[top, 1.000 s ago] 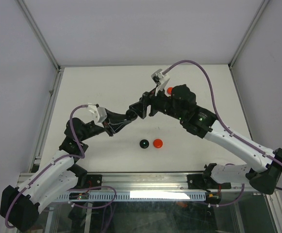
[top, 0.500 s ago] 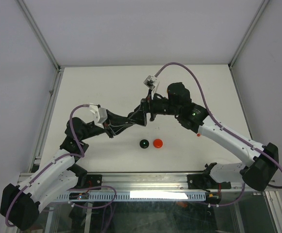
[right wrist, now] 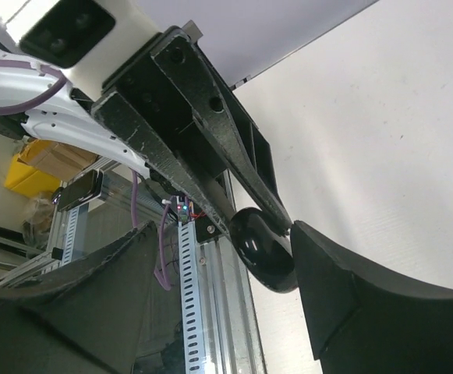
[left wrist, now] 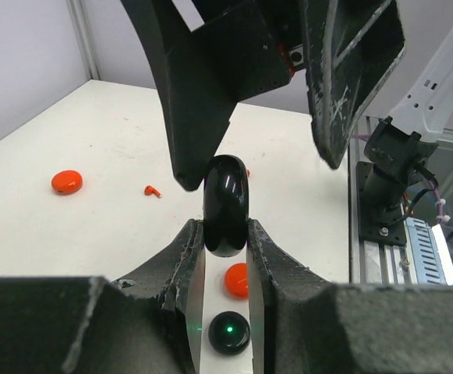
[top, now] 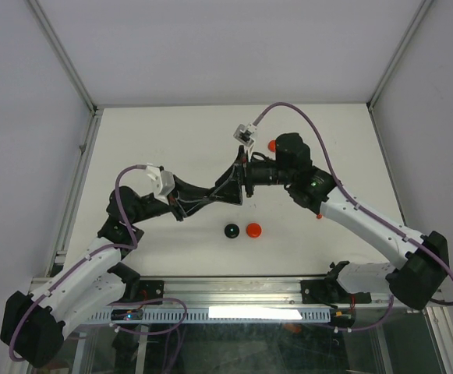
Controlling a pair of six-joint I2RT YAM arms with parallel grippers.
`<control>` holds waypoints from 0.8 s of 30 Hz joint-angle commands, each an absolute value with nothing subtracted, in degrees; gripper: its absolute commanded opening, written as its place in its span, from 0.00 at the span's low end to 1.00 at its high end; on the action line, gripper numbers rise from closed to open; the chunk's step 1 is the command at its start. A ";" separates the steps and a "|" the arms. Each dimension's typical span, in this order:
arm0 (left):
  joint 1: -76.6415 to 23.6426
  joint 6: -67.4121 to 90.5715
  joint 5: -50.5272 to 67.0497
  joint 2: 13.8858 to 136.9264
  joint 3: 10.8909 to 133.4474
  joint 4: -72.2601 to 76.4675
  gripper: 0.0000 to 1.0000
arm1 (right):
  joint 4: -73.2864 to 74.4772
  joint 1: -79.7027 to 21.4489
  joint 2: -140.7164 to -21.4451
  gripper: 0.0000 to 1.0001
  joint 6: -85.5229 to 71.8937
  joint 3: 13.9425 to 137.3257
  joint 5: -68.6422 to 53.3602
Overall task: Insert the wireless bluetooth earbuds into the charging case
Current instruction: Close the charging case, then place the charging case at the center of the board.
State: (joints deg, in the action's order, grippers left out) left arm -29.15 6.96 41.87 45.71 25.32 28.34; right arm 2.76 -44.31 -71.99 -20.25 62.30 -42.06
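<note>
**DESK:** What did the pictures show?

**PHOTO:** A white table (top: 171,140) inside a grey-walled enclosure, with both arms meeting above its middle. The left gripper (left wrist: 226,238) was pinched tight on a glossy black pod at mid-frame in the left wrist view. I took the pod for the charging case (left wrist: 226,199); it was held clear of the surface. The right gripper (left wrist: 261,167) stood spread above it. One finger (left wrist: 203,117) looked to rest against the pod's upper edge, and the other (left wrist: 351,78) was well apart.

**DESK:** And the earbuds?

**PHOTO:** Only one was plain. A tiny red earbud (left wrist: 153,190) lay on the table at centre left, near a red disc (left wrist: 67,181). A second red disc (left wrist: 238,280) and a black disc (left wrist: 229,333) lay at the bottom of the frame, under the pod. Neither gripper carried an earbud.

**DESK:** So what did the step need?

**PHOTO:** The pod looked closed, though no seam was visible. In my judgement the right finger had to catch the lid's edge, not the smooth shell. It also had to lever gently while the left kept its pinch square, because a shell that glossy could squirt out.
</note>
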 commanded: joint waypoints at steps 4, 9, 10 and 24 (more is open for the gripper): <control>-28.65 7.90 39.43 46.50 28.52 28.48 0.00 | -3.21 -43.29 -67.71 0.71 -21.35 61.29 -46.73; -28.65 9.68 36.68 47.72 29.08 26.51 0.00 | -0.22 -43.24 -65.45 0.73 -19.09 60.06 -36.42; -28.65 10.59 35.64 48.32 29.47 25.35 0.00 | 1.14 -43.24 -64.93 0.74 -18.48 59.97 -33.07; -28.66 32.71 21.03 53.68 26.83 11.23 0.00 | 11.22 -43.30 -60.14 0.83 -14.23 50.40 -3.33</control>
State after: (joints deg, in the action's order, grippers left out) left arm -29.12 23.83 25.34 52.47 28.29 13.23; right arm 10.22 -43.20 -61.82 -16.32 52.84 -11.29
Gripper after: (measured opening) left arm 0.232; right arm 0.821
